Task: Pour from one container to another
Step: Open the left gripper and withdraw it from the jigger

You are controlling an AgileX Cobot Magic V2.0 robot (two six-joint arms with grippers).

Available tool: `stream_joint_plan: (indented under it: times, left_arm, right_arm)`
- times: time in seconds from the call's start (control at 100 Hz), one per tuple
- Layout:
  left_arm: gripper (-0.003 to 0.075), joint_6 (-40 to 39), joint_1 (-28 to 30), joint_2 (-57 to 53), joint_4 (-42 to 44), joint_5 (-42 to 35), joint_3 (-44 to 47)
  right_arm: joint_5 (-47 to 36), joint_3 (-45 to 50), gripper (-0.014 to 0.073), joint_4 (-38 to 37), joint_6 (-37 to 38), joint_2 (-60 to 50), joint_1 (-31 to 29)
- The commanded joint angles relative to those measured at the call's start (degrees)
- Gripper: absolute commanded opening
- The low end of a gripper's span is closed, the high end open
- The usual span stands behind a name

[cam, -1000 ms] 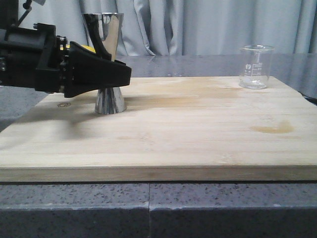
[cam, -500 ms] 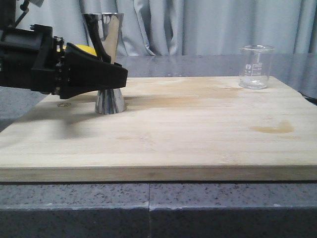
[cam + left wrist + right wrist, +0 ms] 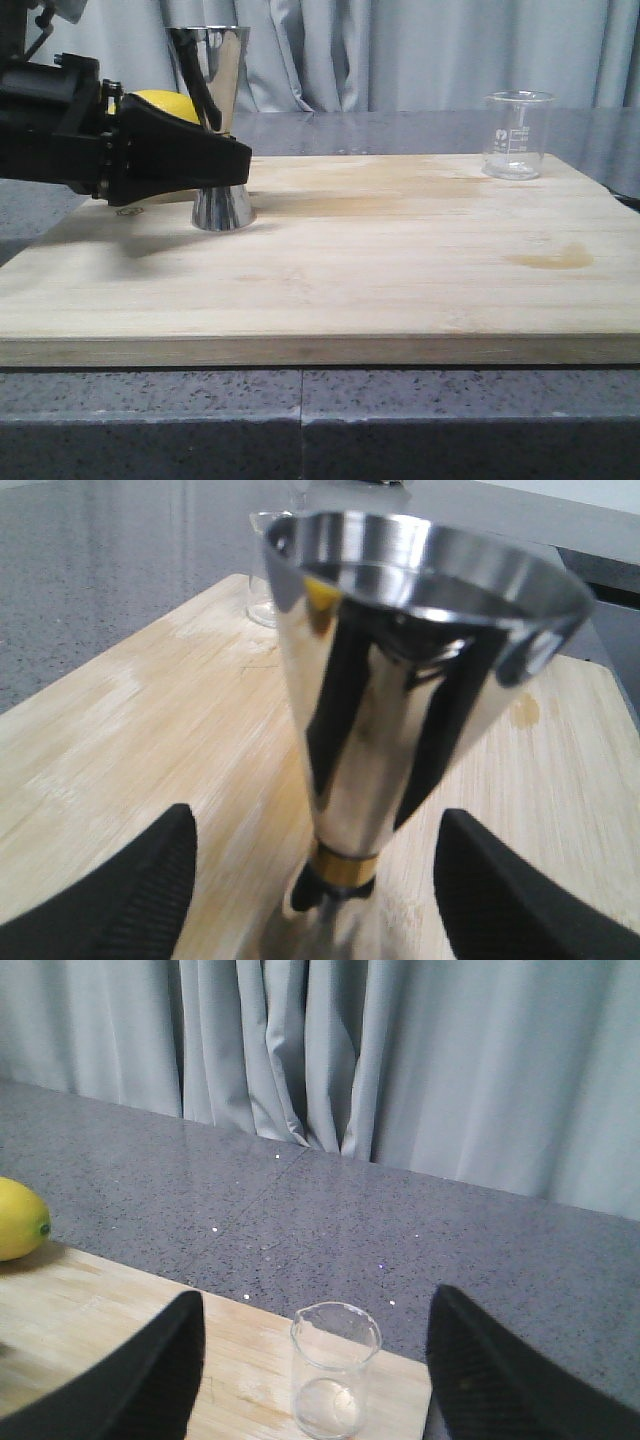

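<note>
Standing upright near the far left part of the wooden board (image 3: 400,260), the steel jigger (image 3: 214,130) is showing its wide cup above and its flared foot on the wood. The left hand (image 3: 238,166) is reaching in from the left side at the level of the jigger's narrow waist. In the left wrist view its two black fingers (image 3: 120,900) are spread wide, one on each side of the jigger, and they are not touching the metal. The thin gold band (image 3: 343,868) is sitting low between them.

Compared with the earlier pictures, the left hand is now sitting a little more to the left and a little lower, so more of the yellow lemon (image 3: 158,103) behind it is showing. The jigger and the beaker are keeping their places.

The glass beaker (image 3: 517,134) is standing upright at the far right corner of the board, well apart from the jigger. In the right wrist view the right hand (image 3: 315,1380) is hovering in front of the beaker with its dark fingers (image 3: 135,1385) spread on both sides, not touching the glass. The board is lying on the grey speckled tabletop (image 3: 300,420), and a grey curtain (image 3: 420,50) is hanging behind.
</note>
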Motion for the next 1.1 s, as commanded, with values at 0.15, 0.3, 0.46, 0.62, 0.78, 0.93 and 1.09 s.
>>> stream_joint_plan:
  times: [0.15,0.3,0.46,0.62,0.78,0.93,1.09]
  left_arm:
    - [0.0475,-1.7,0.8,-2.7,-0.2,-11.2,-0.8]
    - [0.0475,-2.3,1.8,-3.9,0.8,-11.2,-0.8]
    - [0.0475,-3.7,3.0,-5.0,2.2,-11.2,-0.8]
    - [0.0475,-6.4,4.1,-5.0,5.2,-11.2,-0.8]
    - [0.0475,-8.1,5.7,-5.8,6.5,-11.2,-0.8]
    - [0.0475,-9.8,7.3,-7.5,7.5,-11.2,-0.8]
    - [0.0475,-11.3,9.5,-10.9,8.2,-11.2,-0.8]
  right_arm:
    - [-4.6,-2.1,0.0407,-0.6,-0.3,-0.4,-0.3]
    - [-4.6,-2.1,0.0407,-0.6,-0.3,-0.4,-0.3]
    - [-4.6,-2.1,0.0407,-0.6,-0.3,-0.4,-0.3]
    - [-4.6,-2.1,0.0407,-0.6,-0.3,-0.4,-0.3]
    - [-4.6,-2.1,0.0407,-0.6,-0.3,-0.4,-0.3]
    - [-4.6,-2.1,0.0407,-0.6,-0.3,-0.4,-0.3]
    - [-4.7,-2.1,0.0407,-0.6,-0.3,-0.4,-0.3]
